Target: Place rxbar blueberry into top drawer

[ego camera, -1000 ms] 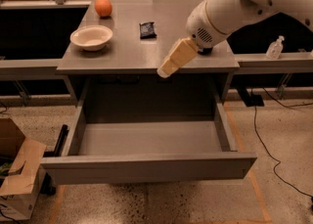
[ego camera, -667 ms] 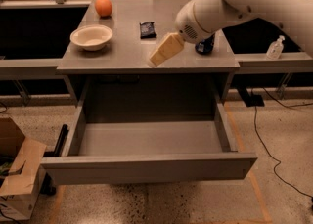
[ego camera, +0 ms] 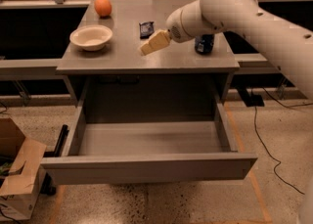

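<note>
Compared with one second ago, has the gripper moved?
Yes. The gripper has moved left and farther back over the table, closer to the rxbar blueberry.

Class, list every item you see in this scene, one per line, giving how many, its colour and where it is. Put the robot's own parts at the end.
rxbar blueberry: one, dark navy, lying flat on the table top, middle back.
top drawer: one, grey, pulled open below the table top.
table: one, grey, centre of view.
orange: one, orange, table's back left.
bowl: one, off-white, table's left side, in front of the orange.
can: one, blue, table's right side, partly hidden by the arm.
cardboard box: one, brown, floor at lower left.
cable: one, black, floor at right.
arm: one, white, reaching in from the right.
gripper: one, tan, over the table top, just in front of the rxbar blueberry.
</note>
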You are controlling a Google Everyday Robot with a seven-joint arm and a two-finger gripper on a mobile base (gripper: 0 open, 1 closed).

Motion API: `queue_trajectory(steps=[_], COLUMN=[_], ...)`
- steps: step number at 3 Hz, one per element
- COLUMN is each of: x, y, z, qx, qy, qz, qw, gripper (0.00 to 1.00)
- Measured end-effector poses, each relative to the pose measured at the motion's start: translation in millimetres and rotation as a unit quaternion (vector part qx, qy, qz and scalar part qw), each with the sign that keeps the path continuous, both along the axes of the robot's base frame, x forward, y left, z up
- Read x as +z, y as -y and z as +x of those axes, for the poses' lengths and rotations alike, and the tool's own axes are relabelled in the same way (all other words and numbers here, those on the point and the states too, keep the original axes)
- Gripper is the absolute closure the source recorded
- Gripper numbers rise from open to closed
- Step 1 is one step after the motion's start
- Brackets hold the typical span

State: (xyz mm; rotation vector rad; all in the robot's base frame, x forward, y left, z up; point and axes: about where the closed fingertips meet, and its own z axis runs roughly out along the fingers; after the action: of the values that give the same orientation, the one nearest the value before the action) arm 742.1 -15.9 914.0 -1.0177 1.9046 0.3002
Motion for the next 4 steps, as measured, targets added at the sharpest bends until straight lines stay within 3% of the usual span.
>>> queue_trajectory(steps=[2,4], x=[-48,-59], y=[4,1], z=[57,67], qx=[-0.05,-0.071], qy=[-0.026,-0.026], qz=[0.051,0.076], qw=[0.9971,0.9942], gripper=[0.0,0.0])
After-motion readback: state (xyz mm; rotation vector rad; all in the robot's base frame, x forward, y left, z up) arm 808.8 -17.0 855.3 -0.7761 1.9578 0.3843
